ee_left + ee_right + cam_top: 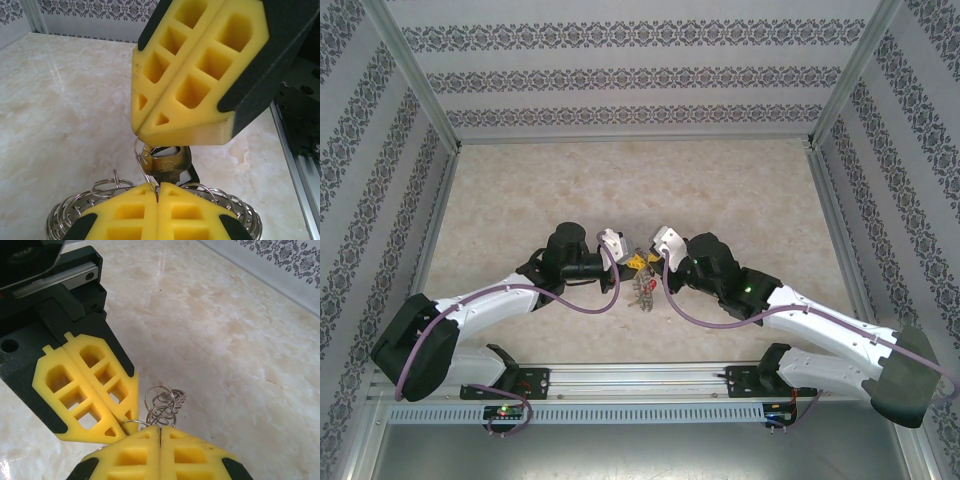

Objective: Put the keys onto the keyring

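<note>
Left wrist: both jaws clamped tight on the keyring (62, 217).

Keyring (62, 217) prob. under L tool (158, 190)

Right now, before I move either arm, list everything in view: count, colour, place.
keyring: one, silvery, fringed with wire loops, mid-table.
keys: small bunch, count unclear, brass-coloured, beside the keyring on its near side.
table: one, beige marble, under everything.
walls: three, white with grey pattern, around the table.
left pincer: one, yellow fingers, shut on a keyring loop.
right pincer: one, yellow fingers, shut on a keyring loop, tip-to-tip with the left.
</note>
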`<action>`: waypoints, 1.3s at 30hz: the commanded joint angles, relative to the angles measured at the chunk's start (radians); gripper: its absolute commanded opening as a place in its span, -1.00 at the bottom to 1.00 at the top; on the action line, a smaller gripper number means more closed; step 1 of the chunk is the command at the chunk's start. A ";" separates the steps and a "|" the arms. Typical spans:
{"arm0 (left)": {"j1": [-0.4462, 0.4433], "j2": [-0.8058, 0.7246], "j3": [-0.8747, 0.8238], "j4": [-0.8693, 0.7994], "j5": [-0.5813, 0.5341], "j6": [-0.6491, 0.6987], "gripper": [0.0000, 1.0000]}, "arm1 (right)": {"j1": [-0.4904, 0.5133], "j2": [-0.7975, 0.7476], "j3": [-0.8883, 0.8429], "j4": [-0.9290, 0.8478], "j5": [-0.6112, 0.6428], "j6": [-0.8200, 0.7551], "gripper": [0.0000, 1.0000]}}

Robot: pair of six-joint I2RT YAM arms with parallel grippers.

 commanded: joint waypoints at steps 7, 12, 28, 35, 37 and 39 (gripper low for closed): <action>-0.009 -0.050 0.003 0.058 0.054 0.029 -1.00 | -0.009 0.021 0.023 -0.043 0.110 0.037 -1.00; -0.008 -0.039 -0.014 0.074 -0.015 0.015 -1.00 | -0.021 0.029 0.036 -0.046 0.021 0.044 -1.00; -0.009 -0.001 -0.083 0.182 -0.103 -0.039 -0.65 | -0.008 0.025 0.048 -0.011 -0.028 0.016 -1.00; -0.010 -0.030 -0.042 0.115 -0.070 -0.001 -0.45 | -0.008 0.022 0.050 -0.015 -0.042 0.017 -1.00; -0.009 -0.034 -0.029 0.083 -0.060 0.019 -0.42 | -0.008 0.024 0.051 -0.019 -0.048 0.015 -1.00; -0.009 -0.031 -0.012 0.041 -0.045 0.042 -0.41 | -0.008 0.023 0.054 -0.018 -0.061 0.012 -1.00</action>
